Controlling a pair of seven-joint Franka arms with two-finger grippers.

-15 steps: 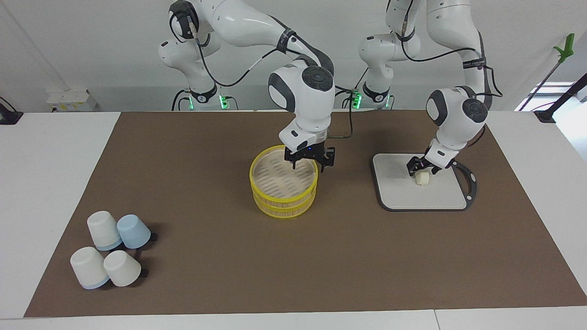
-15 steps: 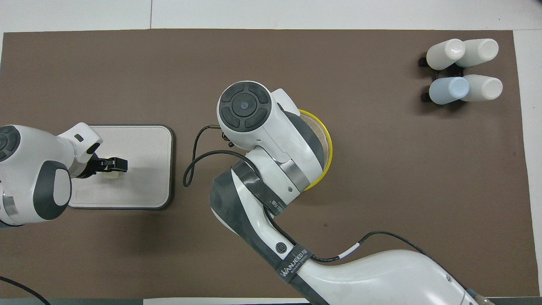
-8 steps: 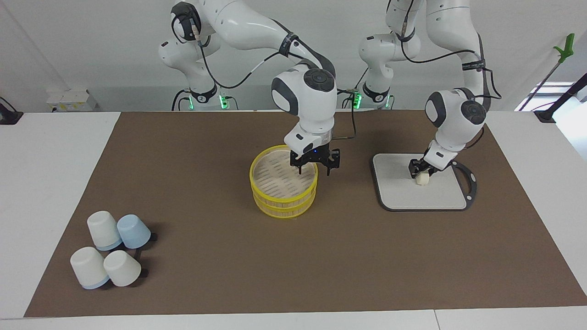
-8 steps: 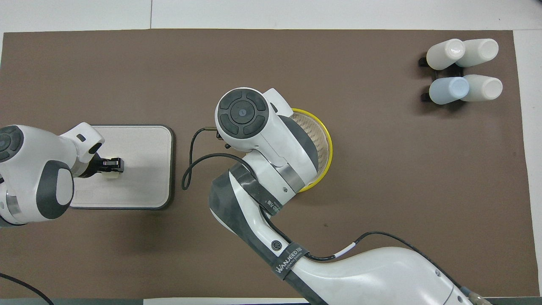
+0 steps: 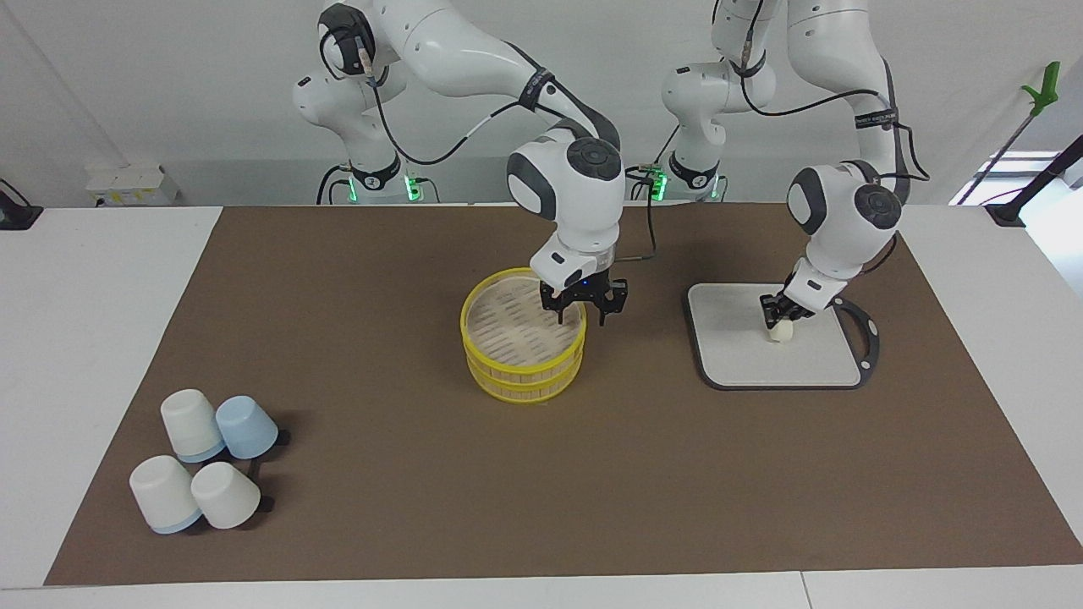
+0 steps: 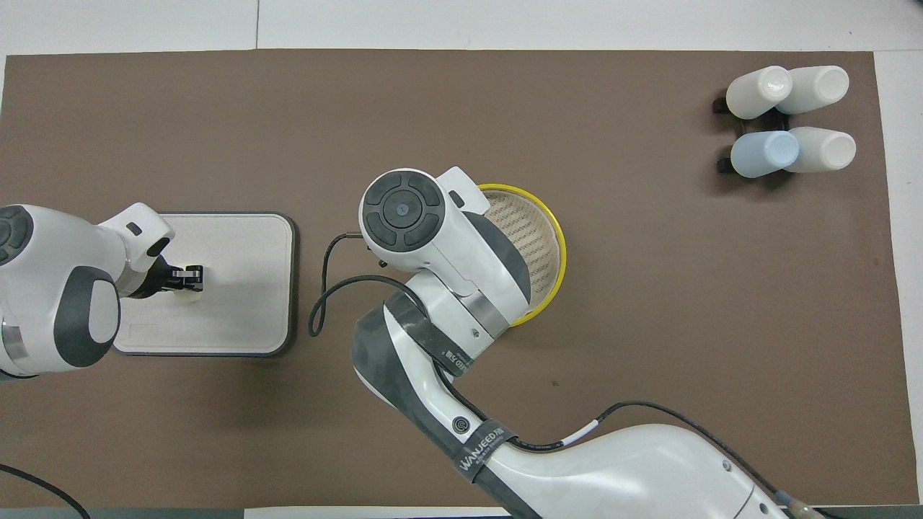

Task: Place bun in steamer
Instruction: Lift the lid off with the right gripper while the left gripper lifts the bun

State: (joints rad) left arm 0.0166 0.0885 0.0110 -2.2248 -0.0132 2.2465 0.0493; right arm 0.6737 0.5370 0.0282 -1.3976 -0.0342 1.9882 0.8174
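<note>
The bun [image 5: 781, 335] is a small cream lump lying on the grey-edged board [image 5: 795, 365], at the left arm's end of the table. My left gripper [image 5: 779, 316] comes down on it from above and is shut on the bun [image 6: 189, 293]; the left gripper [image 6: 189, 277] shows over the board [image 6: 245, 288]. In the middle of the brown mat stands the yellow-rimmed steamer [image 5: 464, 328] with its pale woven lid on. My right gripper [image 5: 582, 320] stands open astride the steamer's rim on the side toward the board. From overhead the right wrist hides that gripper and part of the steamer [image 6: 561, 245].
Several upturned cups [image 5: 207, 461], white and one pale blue, cluster at the right arm's end, farther from the robots; they also show as cups [image 6: 789, 119]. A black cable [image 6: 321, 288] loops over the mat between board and steamer.
The left gripper's fingers have closed onto the bun on the board. The right gripper has shifted toward the board, and its fingers have narrowed.
</note>
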